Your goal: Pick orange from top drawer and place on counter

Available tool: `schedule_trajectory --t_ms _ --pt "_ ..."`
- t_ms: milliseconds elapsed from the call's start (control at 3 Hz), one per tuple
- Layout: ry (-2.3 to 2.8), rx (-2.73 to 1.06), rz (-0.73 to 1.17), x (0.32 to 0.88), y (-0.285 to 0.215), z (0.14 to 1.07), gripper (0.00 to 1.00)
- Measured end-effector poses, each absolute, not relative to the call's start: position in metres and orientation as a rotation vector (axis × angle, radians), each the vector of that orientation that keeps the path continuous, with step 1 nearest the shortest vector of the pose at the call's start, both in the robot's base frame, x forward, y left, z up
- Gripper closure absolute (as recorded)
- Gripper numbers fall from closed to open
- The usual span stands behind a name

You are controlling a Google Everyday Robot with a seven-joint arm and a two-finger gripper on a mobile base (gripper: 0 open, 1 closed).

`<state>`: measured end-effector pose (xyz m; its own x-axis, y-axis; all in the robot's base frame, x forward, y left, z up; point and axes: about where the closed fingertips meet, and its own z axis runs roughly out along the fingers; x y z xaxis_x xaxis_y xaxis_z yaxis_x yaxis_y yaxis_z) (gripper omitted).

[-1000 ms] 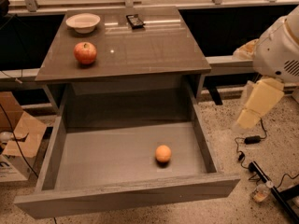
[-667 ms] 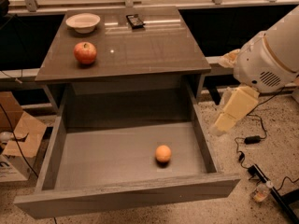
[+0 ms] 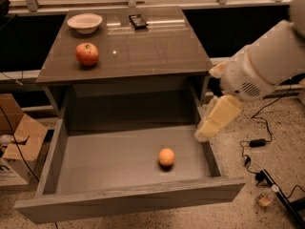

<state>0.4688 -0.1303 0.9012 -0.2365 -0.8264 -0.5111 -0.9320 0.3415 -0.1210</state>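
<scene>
Grey wood-grain covers the drawer (image 3: 128,202), which is seen pulled far out from under the counter (image 3: 143,46). The orange (image 3: 166,156) is found on the drawer's plain floor, right of the middle and nearer the front panel than the back. It touches no wall, and a small shadow is cast beneath it.

The gripper (image 3: 212,125) is held at the drawer's right wall, towards the back corner. It is slanted down and to the left, so that its cream tip is seen just over the wall's top edge. It is kept well apart from the orange, which lies lower and to the left of it. Whether the gripper is spread or pressed together cannot be told. The white arm (image 3: 267,61) is seen entering from the right edge, beside the counter's right front corner.

On the glossy counter, a red apple (image 3: 87,54) is set near the left side. A white bowl (image 3: 85,23) is placed behind it at the back left, apart from it. A small dark flat object (image 3: 138,21) is seen at the back, near the middle.

An open cardboard box (image 3: 21,142) is seen on the floor left of the drawer. Black cables (image 3: 252,144) are spread over the speckled floor to the right.
</scene>
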Motion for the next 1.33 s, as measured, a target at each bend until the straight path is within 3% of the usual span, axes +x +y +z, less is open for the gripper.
schedule_trajectory --t_ms 667,1333 --pt "2.143 -1.516 0.444 0.494 -0.06 0.808 0.0" --pt "2.227 -1.464 0.532 0.505 -0.031 0.717 0.0"
